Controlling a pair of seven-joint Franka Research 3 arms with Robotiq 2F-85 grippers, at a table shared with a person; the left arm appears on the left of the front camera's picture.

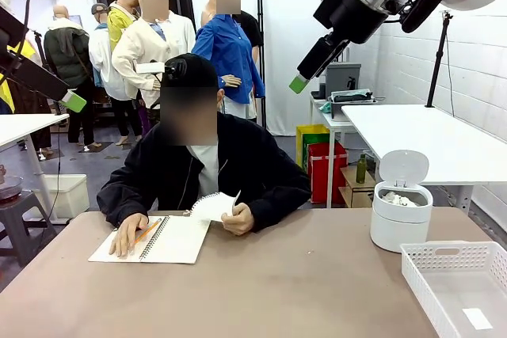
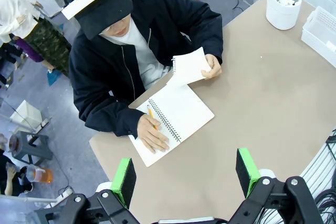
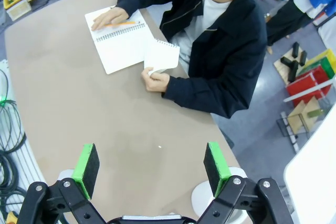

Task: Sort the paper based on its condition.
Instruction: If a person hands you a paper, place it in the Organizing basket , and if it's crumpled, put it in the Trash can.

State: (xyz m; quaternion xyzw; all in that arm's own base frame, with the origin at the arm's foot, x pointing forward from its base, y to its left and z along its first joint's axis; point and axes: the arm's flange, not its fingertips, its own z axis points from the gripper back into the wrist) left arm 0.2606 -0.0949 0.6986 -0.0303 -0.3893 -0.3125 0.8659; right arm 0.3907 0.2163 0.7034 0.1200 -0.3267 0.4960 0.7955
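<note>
Over the desk [image 1: 301, 282] both my arms hang high. My left fingers [image 2: 186, 174] and my right fingers [image 3: 151, 166] are spread wide and hold nothing. The spiral notebook [image 1: 170, 239] lies at the far edge under one of the person's hands. Well to its right stands the white basket [image 1: 428, 286], with the open-lidded bin [image 1: 401, 227] between the two. The paper is in three places: a sheet [image 1: 214, 206] pinched in the person's other hand [image 1: 238, 219] just right of the notebook, crumpled lumps [image 1: 396, 198] in the bin, and one flat slip [image 1: 477, 318] in the basket. If I reach in before that sheet is released, I could knock the hand or tear the sheet. A hard pinch would also crease a flat sheet, and then I might sort it wrongly.
</note>
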